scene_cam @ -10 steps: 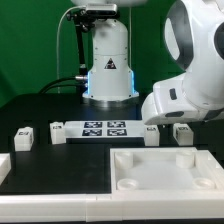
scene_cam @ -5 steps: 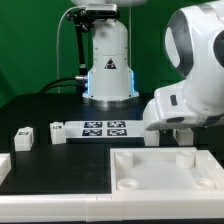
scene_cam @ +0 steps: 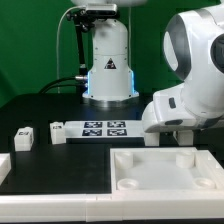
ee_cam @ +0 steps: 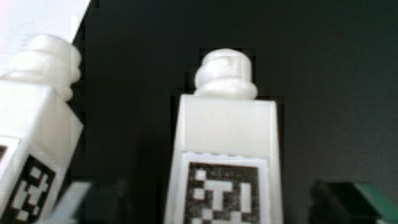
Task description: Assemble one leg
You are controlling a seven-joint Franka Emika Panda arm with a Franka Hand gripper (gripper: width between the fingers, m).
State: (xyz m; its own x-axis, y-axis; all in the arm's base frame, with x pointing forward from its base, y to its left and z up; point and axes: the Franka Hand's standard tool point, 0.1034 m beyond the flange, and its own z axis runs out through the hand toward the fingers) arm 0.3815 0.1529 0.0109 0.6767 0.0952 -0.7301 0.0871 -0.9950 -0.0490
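Observation:
In the wrist view a leg (ee_cam: pixel 226 140), a white peg-like block with a rounded tip and a black-and-white marker, stands between my gripper's (ee_cam: pixel 222 208) dark fingertips (ee_cam: pixel 356 198). The jaws are open, with a gap on each side of the leg. A second leg (ee_cam: pixel 39 110) stands beside it. In the exterior view the arm (scene_cam: pixel 190 95) hangs low over the two legs at the right, their tops covered, their lower parts showing. The fingers are hidden there. Two more legs stand at the left.
The marker board (scene_cam: pixel 97 128) lies in the middle of the black table. A large white tray-like part (scene_cam: pixel 165 150) sits at the front right, just in front of the arm. Another white part (scene_cam: pixel 3 165) shows at the left edge. The robot base (scene_cam: pixel 108 60) stands behind.
The arm has come down over the right-hand legs, and the rightmost leg's top is now covered. The other parts have not moved.

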